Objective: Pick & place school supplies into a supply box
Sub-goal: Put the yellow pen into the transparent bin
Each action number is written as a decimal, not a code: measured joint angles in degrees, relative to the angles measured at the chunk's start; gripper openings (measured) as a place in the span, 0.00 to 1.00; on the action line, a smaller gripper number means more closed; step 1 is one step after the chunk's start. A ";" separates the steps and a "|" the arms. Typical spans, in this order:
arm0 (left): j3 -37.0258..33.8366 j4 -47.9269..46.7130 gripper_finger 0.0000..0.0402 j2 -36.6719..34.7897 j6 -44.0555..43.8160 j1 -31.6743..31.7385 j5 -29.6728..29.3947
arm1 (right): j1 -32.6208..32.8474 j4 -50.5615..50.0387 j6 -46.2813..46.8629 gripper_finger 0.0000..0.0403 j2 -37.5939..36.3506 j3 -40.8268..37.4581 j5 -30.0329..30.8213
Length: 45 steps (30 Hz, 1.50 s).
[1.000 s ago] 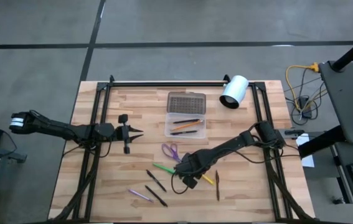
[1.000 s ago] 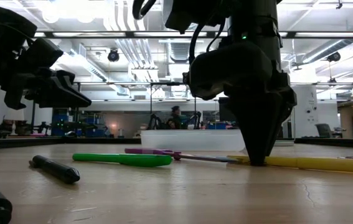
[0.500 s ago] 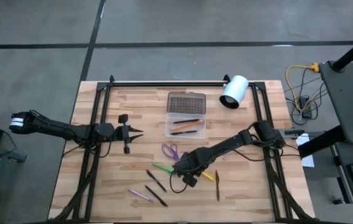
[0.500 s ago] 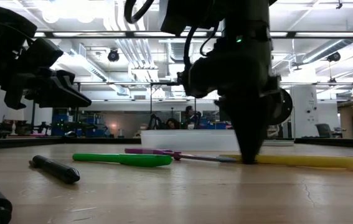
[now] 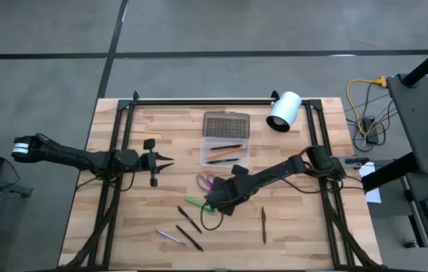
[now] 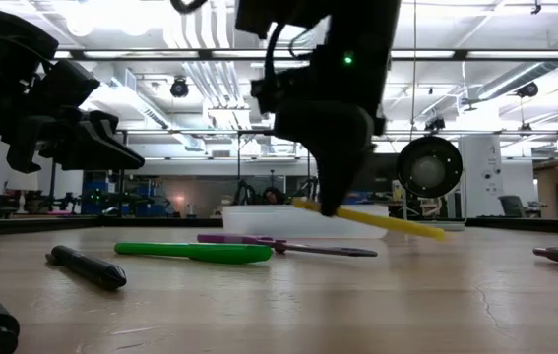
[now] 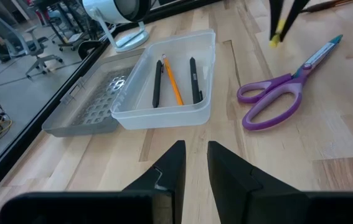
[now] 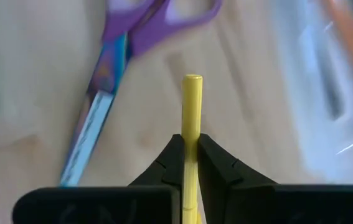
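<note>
Clear plastic, the supply box [image 5: 225, 150] is sitting open mid-desk, holding two dark pens and an orange pencil [image 7: 174, 81], its grey dotted lid [image 5: 226, 124] lying flat behind. Just in front, the right hand [image 5: 225, 195] is pinching a yellow pencil [image 6: 372, 217] above the purple scissors [image 5: 207, 182]. The left hand [image 5: 161, 160] is hovering apart, fingers slightly parted, holding nothing. More pens are lying on the wooden desk [image 5: 289, 242]; a white cylinder [image 5: 284, 111] is resting at its back edge.

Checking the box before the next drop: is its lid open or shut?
Open. The supply box has its grey lid folded back flat on the table, with three pens lying in the uncovered tray.
</note>
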 joint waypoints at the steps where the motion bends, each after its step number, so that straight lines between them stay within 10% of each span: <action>1: 0.00 0.00 0.13 0.00 0.01 0.00 0.00 | 0.00 0.17 -1.11 0.03 -0.04 0.22 1.66; 18: 0.00 -0.01 0.13 0.00 0.01 0.00 0.00 | -2.46 4.12 -16.85 0.03 -0.24 0.80 24.55; 45: 0.00 -0.01 0.13 0.00 0.00 0.00 0.01 | -12.87 7.72 -19.48 0.11 -0.31 -0.74 25.68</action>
